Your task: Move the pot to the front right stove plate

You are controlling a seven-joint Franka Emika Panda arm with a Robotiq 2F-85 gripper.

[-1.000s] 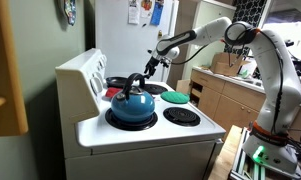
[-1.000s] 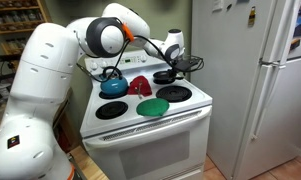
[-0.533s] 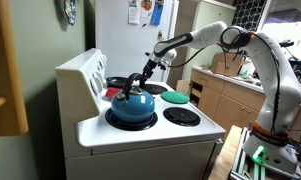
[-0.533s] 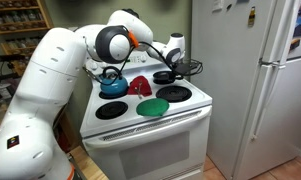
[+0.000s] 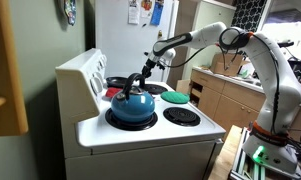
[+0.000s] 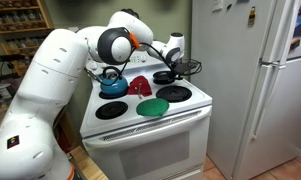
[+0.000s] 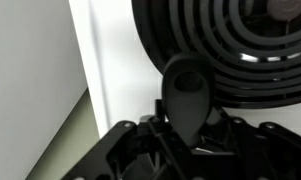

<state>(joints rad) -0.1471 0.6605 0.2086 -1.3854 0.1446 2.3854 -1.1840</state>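
The pot (image 6: 152, 106) holder is a flat green round cloth lying at the front of the stove top, between the two front plates; it also shows in an exterior view as the pot (image 5: 176, 97) holder. The front right stove plate (image 6: 175, 93) is bare. My gripper (image 6: 170, 68) is not at the pot holder: it hangs over the back of the stove at a dark black pan (image 6: 168, 76). In the wrist view the pan's black handle (image 7: 185, 90) lies between the jaws of the gripper (image 7: 187, 135). Whether the jaws press on it is too dark to tell.
A blue kettle (image 5: 130, 104) with a black handle sits on the rear plate nearest the control panel (image 5: 85, 75). A red object (image 6: 140, 85) lies mid-stove. The front left plate (image 6: 112, 110) is bare. A fridge (image 6: 255, 80) stands beside the stove, with cabinets (image 5: 225, 95) beyond it.
The arm's elbow has shifted slightly. The gripper stays at the black pan's handle, and the pot holder and kettle have not moved.
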